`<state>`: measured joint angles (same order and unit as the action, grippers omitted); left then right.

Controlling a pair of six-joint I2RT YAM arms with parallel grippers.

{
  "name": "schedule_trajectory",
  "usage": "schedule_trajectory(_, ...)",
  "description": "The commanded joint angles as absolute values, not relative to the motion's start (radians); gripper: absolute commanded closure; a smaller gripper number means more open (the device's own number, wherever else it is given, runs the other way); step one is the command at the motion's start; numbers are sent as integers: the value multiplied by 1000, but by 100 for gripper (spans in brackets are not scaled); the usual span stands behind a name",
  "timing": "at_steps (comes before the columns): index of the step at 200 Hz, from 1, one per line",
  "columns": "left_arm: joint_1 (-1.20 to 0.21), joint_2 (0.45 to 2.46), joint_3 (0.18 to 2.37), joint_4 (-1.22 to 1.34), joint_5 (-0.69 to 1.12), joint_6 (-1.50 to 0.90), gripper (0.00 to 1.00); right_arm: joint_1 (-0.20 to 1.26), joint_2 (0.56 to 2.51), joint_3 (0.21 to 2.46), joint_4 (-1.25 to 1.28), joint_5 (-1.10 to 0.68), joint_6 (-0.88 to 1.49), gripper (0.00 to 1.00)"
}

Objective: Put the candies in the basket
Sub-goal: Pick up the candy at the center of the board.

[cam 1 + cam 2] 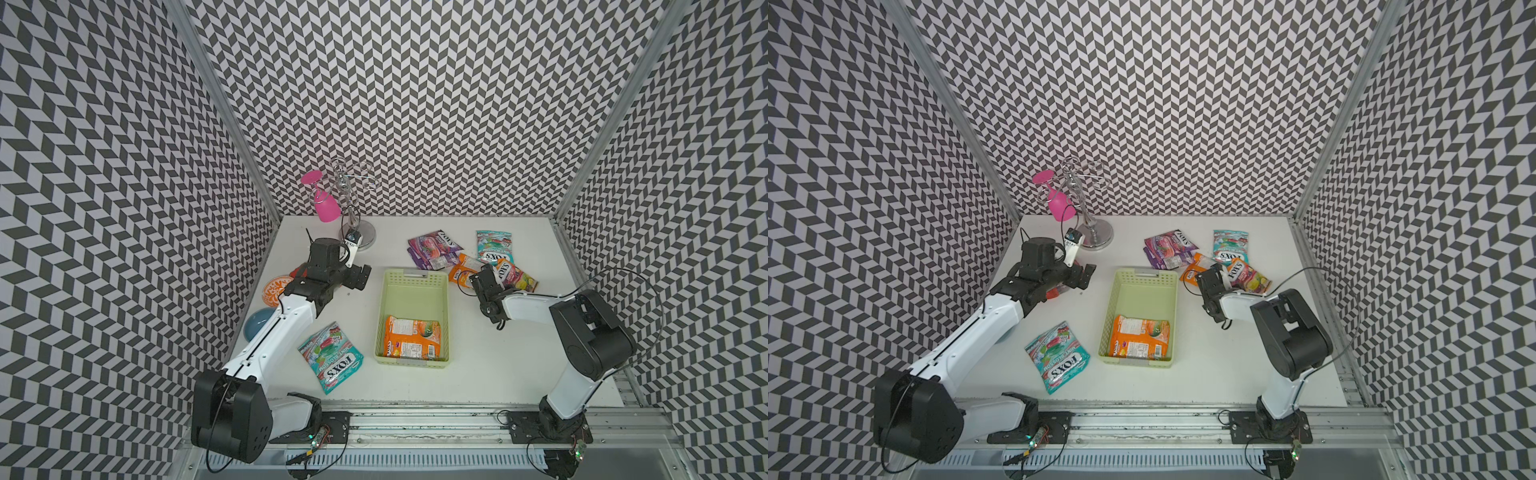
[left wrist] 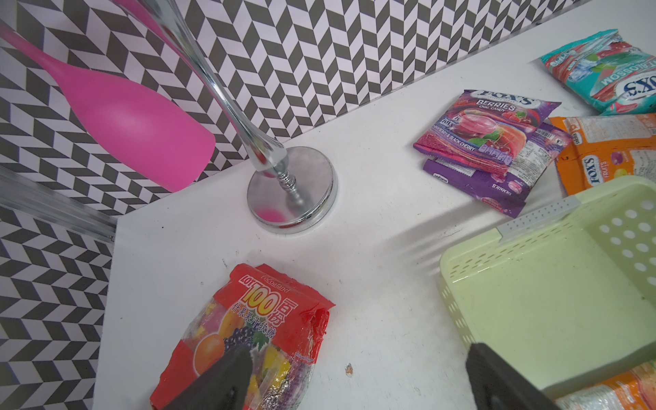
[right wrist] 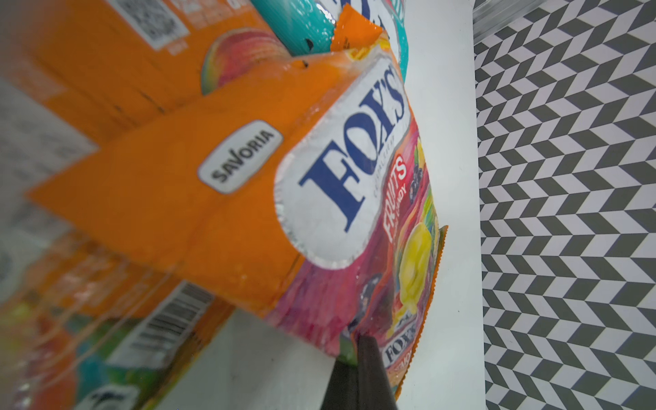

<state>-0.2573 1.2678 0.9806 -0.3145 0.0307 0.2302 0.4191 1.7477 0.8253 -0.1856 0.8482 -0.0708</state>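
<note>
Right wrist view shows the right hand [image 3: 362, 344] pinched shut on the edge of the fruits bag [image 3: 248, 198], far right on the desk [image 1: 478, 374], the basket [image 1: 411, 299] just beside to its left, the left hand [image 1: 360, 276] wide open.

Robotics lab test cell: chevron-patterned walls [image 1: 415, 104], aluminium rail [image 1: 415, 420], white tabletop [image 1: 498, 365].

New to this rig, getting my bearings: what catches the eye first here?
The pale green basket mid-table holds one orange bag. At back right, the right gripper is shut on an orange Fruits bag in a heap of bright bags. A pink glass hangs upside down on a chrome rack, far left.
</note>
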Motion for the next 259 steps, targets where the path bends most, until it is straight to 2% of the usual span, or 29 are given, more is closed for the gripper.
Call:
schedule_trajectory(1, -265, 1245, 1002, -303, 31, 235, 1, 436, 1700, 816, -152, 894, -85, 100)
schedule_trajectory(136, -265, 1245, 1005, -298, 46, 252, 1, 646, 1457, 903, -376, 1028, -44, 100)
schedule_trajectory(225, -268, 1244, 1015, -313, 36, 261, 1, 750, 1369, 1071, -522, 851, -27, 100)
schedule_trajectory(259, -273, 1247, 1004, -295, 42, 264, 1, 831, 1403, 1179, -590, 864, -10, 100)
